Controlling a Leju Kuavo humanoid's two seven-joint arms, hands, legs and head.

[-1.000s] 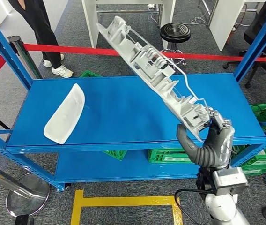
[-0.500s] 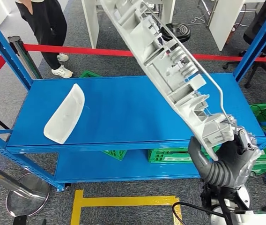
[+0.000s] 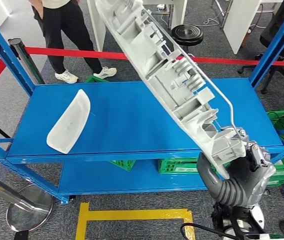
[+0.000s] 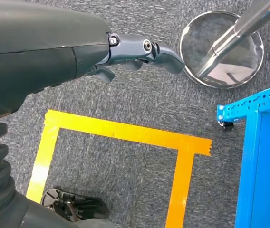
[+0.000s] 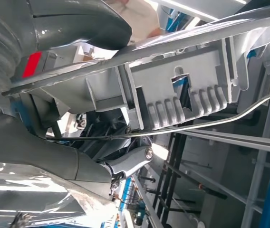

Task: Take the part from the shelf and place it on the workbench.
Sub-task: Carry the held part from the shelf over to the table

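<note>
the right hand, lower right of frame, grips the long grey part, now raised higher off the blue shelf; carrying comes next. left hand hangs loosely spread, empty.

A small white curved plastic shell lies on the left part of the blue metal shelf. Green plastic crates sit on the floor beneath the shelf, seen under its front edge and at its right end. A red barrier tape stretches behind the shelf, fixed to a dark post at the left. A person in black trousers and white shoes stands beyond the tape. A black round stool stands further back near white table legs. Yellow floor tape marks a rectangle on the grey carpet, near a chrome stanchion base.
</note>
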